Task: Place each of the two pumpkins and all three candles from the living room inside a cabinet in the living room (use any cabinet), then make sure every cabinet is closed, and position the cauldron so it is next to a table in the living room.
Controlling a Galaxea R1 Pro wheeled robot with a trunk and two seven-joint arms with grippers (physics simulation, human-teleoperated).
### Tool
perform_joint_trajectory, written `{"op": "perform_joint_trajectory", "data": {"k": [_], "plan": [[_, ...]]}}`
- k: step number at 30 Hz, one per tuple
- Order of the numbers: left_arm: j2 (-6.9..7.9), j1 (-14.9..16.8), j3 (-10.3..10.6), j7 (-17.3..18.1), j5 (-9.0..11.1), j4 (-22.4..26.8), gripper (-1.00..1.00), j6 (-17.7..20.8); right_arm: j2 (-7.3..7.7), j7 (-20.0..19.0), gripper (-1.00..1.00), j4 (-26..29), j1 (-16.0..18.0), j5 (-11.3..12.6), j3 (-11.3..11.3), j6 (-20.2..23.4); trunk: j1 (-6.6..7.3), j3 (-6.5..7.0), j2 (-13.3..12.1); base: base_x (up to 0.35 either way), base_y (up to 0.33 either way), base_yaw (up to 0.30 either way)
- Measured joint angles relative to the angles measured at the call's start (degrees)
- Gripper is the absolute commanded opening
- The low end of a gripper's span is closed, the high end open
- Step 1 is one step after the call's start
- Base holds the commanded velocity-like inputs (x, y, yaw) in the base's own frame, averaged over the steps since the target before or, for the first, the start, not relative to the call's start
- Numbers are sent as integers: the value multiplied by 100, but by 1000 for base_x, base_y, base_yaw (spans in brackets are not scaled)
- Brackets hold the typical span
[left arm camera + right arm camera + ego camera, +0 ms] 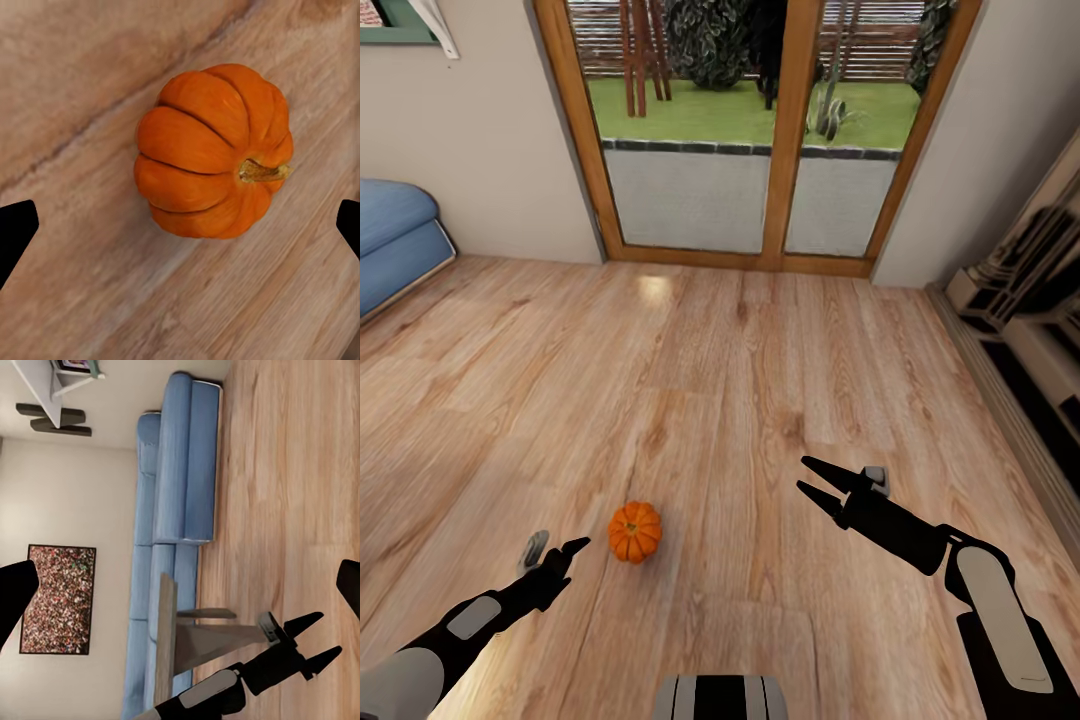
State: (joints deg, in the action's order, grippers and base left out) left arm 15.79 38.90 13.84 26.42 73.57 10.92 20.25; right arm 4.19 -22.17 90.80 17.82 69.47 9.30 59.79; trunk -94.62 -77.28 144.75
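The pumpkin (634,531) sits whole on the wood floor (740,400) with its stem tipped sideways, just beside the left gripper (565,553), fingers spread and empty, while the right gripper (812,478) hangs open, holding nothing.

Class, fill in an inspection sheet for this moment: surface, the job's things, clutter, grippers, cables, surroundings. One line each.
Surface: light wood plank floor, bare around the robot.
Job's things: one orange pumpkin resting on the floor, stem tipped sideways in the left wrist view.
Clutter: nothing seen.
Grippers: left gripper open, empty, beside the pumpkin and apart from it; right gripper open, empty, raised over bare floor.
Cables: nothing seen.
Surroundings: wood-framed glass doors to a garden ahead; blue sofa at left; pale fireplace at right; framed picture on the wall above the sofa.
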Motion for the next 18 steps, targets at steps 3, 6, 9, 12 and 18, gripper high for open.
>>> {"op": "perform_joint_trajectory", "data": {"k": [3,6,9,12,18], "plan": [[0,0,0,0,1,0,100,5,-1,0,100,0,0,1,-4,0,1,0,0,219,38,0],[3,0,0,5,1,0,100,11,-4,-2,100,-2,2,1,-6,-1,2,0,0,252,158,0],[1,0,0,8,4,0,100,23,-5,-3,100,-3,0,1,-6,-1,1,0,0,230,218,0],[5,0,0,9,8,0,100,33,-5,-5,100,-2,0,2,-6,-1,1,0,0,170,181,0],[8,0,0,9,32,-6,100,34,-4,-1,100,0,-1,1,-6,0,-1,0,0,39,41,0]]}}
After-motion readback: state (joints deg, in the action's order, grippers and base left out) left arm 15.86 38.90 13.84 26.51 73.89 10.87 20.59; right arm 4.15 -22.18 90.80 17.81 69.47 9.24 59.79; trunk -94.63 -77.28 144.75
